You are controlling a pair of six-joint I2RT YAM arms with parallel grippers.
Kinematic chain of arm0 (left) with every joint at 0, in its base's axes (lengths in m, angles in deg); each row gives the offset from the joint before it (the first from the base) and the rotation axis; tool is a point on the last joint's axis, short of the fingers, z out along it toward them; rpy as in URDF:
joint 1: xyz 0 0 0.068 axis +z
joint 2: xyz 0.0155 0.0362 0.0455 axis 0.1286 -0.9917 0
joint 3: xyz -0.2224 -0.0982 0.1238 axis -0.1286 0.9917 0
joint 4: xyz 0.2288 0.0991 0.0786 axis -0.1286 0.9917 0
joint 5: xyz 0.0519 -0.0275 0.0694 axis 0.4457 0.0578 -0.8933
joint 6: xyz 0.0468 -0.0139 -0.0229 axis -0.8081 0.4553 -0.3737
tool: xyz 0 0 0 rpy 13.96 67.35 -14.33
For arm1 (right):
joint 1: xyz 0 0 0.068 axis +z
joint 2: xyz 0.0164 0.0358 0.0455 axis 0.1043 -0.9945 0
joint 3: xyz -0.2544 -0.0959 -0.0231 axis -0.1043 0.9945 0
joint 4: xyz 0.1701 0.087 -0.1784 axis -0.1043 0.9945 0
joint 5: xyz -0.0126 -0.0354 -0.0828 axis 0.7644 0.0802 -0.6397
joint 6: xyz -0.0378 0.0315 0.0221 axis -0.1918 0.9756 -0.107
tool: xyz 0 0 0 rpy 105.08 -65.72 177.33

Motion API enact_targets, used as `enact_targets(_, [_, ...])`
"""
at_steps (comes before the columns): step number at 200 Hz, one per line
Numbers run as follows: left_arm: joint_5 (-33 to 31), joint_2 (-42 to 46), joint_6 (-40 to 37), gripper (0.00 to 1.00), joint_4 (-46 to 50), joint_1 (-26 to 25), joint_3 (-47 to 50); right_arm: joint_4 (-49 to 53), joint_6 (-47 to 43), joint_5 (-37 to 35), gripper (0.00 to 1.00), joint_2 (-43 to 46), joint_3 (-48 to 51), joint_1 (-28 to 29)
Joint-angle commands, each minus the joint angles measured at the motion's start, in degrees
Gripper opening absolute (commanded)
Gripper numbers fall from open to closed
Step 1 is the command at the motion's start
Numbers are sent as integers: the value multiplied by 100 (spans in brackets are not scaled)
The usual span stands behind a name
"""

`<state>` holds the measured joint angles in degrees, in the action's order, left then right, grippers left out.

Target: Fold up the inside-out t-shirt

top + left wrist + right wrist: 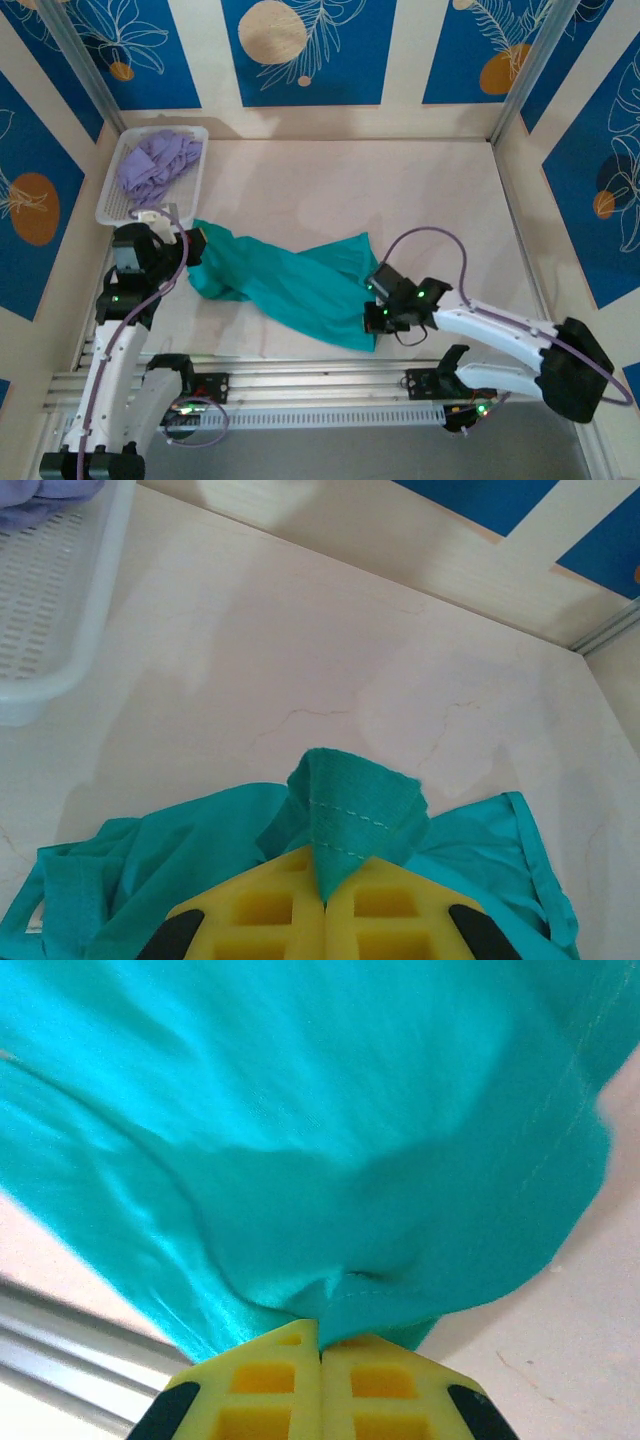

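Observation:
The teal-green t-shirt (285, 280) hangs stretched in a crumpled band between my two grippers, its left end high and its right end low over the table. No star or lettering shows. My left gripper (192, 240) is shut on its left end; in the left wrist view a stitched hem corner of the t-shirt (350, 810) pokes up from between the yellow fingers (255, 905). My right gripper (378, 305) is shut on the right end, and in the right wrist view the t-shirt (300, 1140) billows out from the closed yellow fingers (385, 1380).
A white basket (115, 205) with a lavender-purple garment (160, 160) stands at the back left, just behind my left gripper; its rim shows as the basket (60, 630) in the left wrist view. A metal rail (320, 385) runs along the near edge.

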<state>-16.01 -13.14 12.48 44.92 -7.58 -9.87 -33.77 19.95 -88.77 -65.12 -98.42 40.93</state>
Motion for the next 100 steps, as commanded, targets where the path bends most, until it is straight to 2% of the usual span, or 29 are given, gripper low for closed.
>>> enact_targets(1, [265,-34,185,0,-351,89,-115,239,-703,80,0,588,-693,-652])
enact_targets(28, [234,-110,322,0,-546,95,-716,17,-1417,864,0,986,-1544,-2090])
enact_targets(49, [74,-274,199,0,-375,89,-1679,-40,-1856,1085,0,1009,-2510,-3052])
enact_targets(77, [-431,-348,-105,0,106,99,-3254,-75,-2090,1304,0,1051,-3697,-3934])
enact_targets(100, [-582,-277,-174,0,225,99,-4157,181,-2279,1227,0,1164,-4564,-4246])
